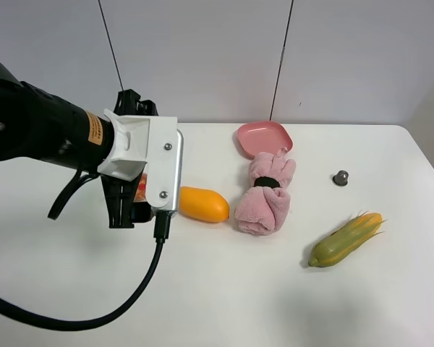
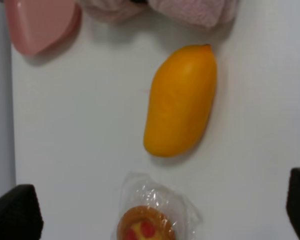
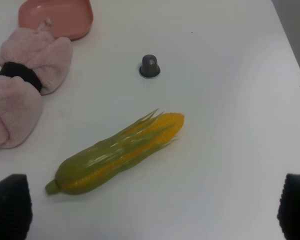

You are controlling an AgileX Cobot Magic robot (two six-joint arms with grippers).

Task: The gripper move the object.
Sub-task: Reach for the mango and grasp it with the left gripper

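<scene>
The orange-yellow mango (image 1: 202,204) lies on the white table (image 1: 224,289), just left of a rolled pink towel. In the left wrist view the mango (image 2: 181,100) lies lengthwise beyond my fingers, untouched. My left gripper (image 1: 130,210), a black arm end with white housing and an orange label, hovers just left of the mango. It is open (image 2: 157,220), with one black fingertip (image 2: 17,212) at each side, and empty. My right gripper (image 3: 152,212) is open and empty above the table near the corn cob; it does not show in the exterior view.
A plastic-wrapped pastry with red spots (image 2: 147,225) lies between my left fingers, mostly hidden under the housing in the exterior view. A pink towel (image 1: 264,195), pink plate (image 1: 264,137), small grey capsule (image 1: 340,177) and corn cob (image 1: 345,240) lie to the right.
</scene>
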